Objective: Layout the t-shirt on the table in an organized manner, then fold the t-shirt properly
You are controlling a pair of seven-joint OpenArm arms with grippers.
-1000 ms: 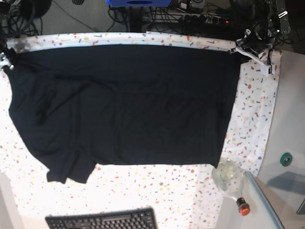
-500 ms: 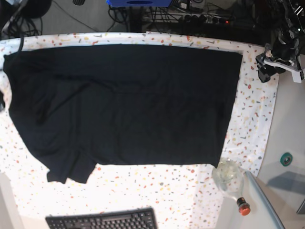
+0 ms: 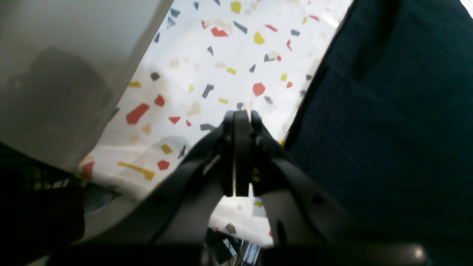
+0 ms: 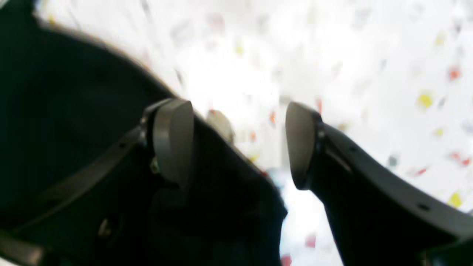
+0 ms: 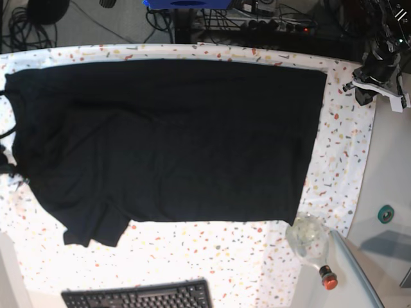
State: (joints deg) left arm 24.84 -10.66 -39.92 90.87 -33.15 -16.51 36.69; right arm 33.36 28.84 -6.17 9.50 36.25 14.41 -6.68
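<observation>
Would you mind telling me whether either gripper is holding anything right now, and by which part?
Nothing is held. The left gripper is shut on nothing beside the plain black t-shirt; the right gripper is open.

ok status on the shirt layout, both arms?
Left gripper shut, empty, beside the hem. Right gripper open, empty, at the t-shirt edge. Shirt spread flat on the table. Keyboard and bottle sit clear of it.

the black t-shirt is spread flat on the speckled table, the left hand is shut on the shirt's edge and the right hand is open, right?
Not quite. The left hand is shut, but on nothing: the left wrist view shows it over the bare table, beside the t-shirt. The right hand is open.
</observation>
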